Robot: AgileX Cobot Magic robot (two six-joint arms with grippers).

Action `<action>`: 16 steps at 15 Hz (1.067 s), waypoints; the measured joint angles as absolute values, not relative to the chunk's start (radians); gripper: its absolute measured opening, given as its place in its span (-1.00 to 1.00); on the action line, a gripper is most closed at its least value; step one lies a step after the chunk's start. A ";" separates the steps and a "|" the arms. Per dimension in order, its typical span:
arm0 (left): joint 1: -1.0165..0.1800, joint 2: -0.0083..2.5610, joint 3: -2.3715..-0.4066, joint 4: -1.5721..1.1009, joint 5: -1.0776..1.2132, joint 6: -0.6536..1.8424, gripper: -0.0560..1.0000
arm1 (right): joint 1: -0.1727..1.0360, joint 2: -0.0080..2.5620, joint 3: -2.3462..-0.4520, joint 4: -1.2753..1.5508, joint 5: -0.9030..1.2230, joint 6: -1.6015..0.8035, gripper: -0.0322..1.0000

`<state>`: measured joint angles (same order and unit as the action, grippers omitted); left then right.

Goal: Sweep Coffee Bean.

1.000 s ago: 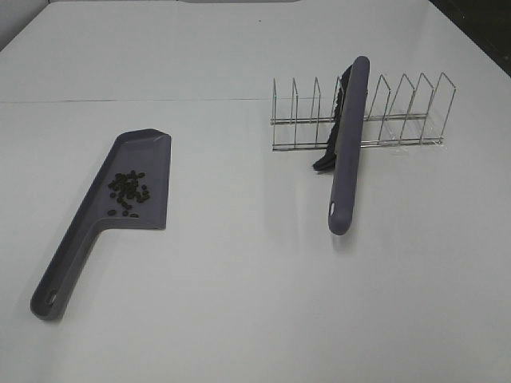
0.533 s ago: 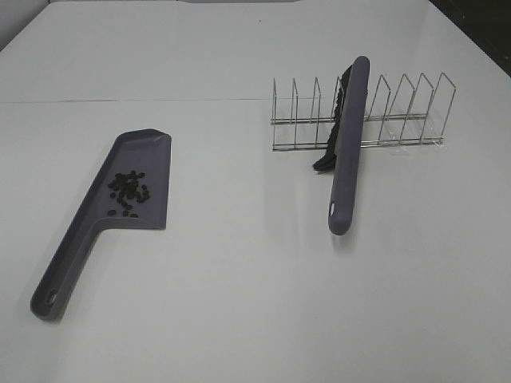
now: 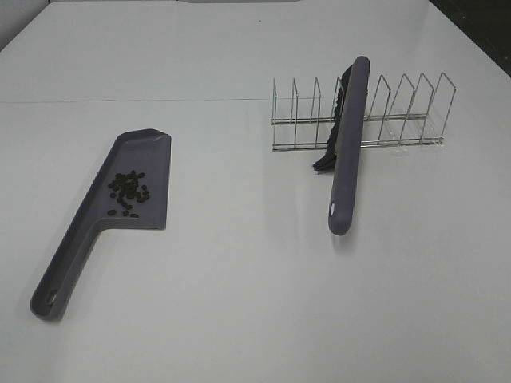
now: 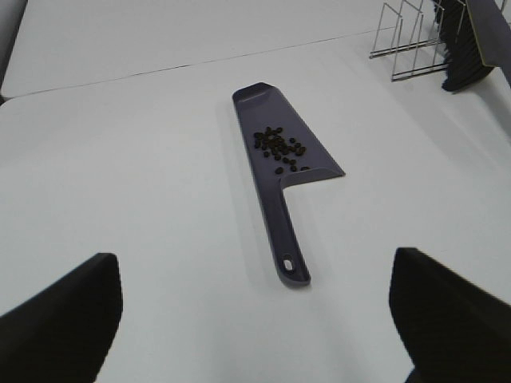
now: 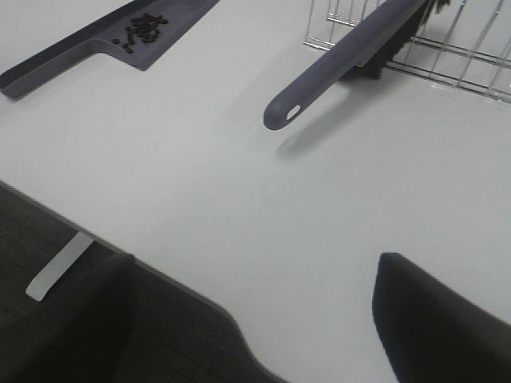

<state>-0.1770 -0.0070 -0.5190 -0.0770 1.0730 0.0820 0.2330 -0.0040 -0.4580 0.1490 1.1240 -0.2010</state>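
Note:
The coffee beans point(image 3: 128, 191) lie in a loose dark cluster on the pan of a purple-grey dustpan point(image 3: 144, 163) at the table's left, its handle pointing to the near edge. They also show in the left wrist view as coffee beans point(image 4: 279, 150) on the dustpan point(image 4: 275, 203), and in the right wrist view as coffee beans point(image 5: 142, 30). A purple brush point(image 3: 348, 152) leans in a wire rack point(image 3: 399, 112), handle end sticking out above the table. My left gripper point(image 4: 255, 319) is open and empty, back from the dustpan's handle. My right gripper point(image 5: 251, 319) is open over the table's near edge.
The wire rack point(image 5: 447, 48) stands at the right rear with several upright dividers. A seam crosses the white table point(image 3: 255, 303) behind the dustpan. The table's near edge and dark floor with a pale strip point(image 5: 60, 265) show in the right wrist view.

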 joint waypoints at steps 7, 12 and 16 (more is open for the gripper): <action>0.026 -0.007 -0.519 -0.077 1.073 0.083 0.69 | -0.049 -0.004 -0.458 0.149 1.124 -0.201 0.53; 0.026 -0.007 -0.519 -0.077 1.073 0.083 0.69 | -0.052 -0.004 -0.458 0.149 1.124 -0.201 0.53; 0.026 -0.007 -0.519 -0.077 1.073 0.083 0.69 | -0.052 -0.004 -0.458 0.149 1.124 -0.201 0.53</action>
